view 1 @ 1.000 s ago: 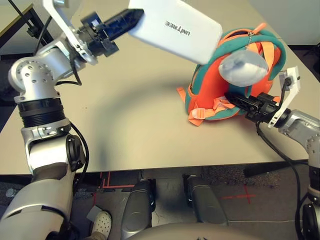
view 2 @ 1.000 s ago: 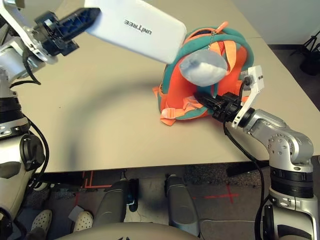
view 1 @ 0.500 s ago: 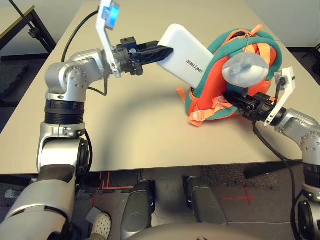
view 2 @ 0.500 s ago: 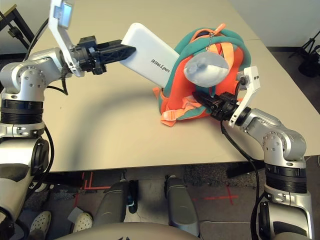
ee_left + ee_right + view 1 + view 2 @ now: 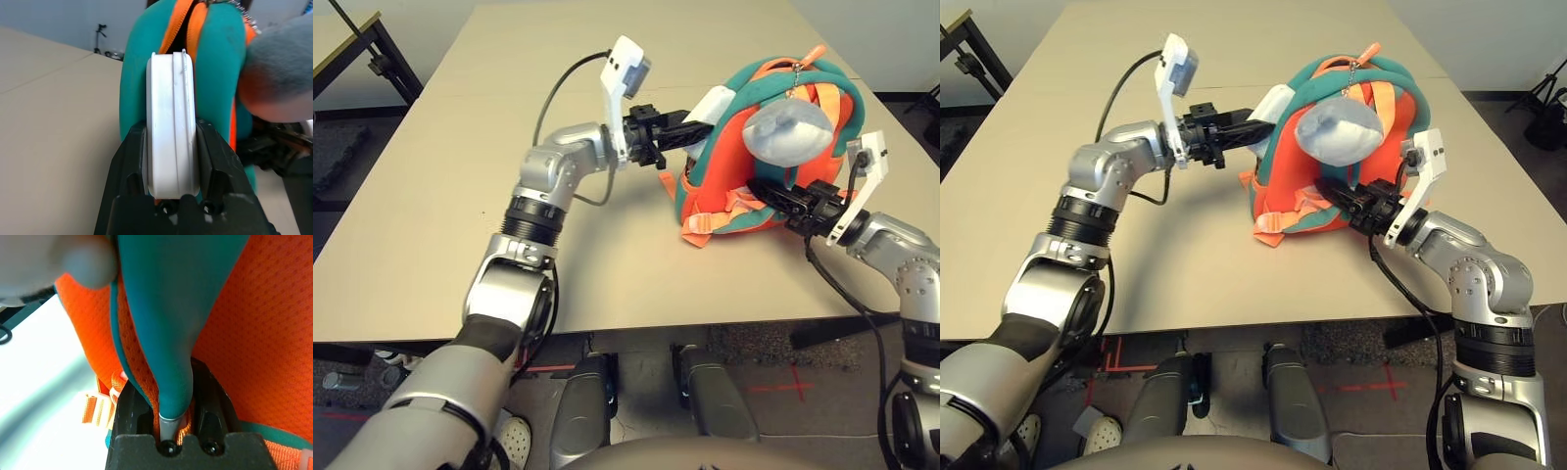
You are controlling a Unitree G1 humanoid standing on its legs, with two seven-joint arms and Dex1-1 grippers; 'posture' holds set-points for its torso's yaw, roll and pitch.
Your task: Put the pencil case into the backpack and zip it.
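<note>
now | tan table (image 5: 460, 196) | left jaws grip pencil case (image 5: 171, 127) | right jaws pinch backpack (image 5: 754, 186)

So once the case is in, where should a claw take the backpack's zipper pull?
Judging from the head views, pinch the orange zipper pull sticking up at the top of the backpack, coming from above. It stands up above the plush charm, which crowds a lower approach.

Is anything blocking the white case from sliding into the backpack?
Nothing visible does. The left gripper holds the pencil case with its far end already at the backpack opening; the right gripper pinches the backpack's teal trim.
</note>
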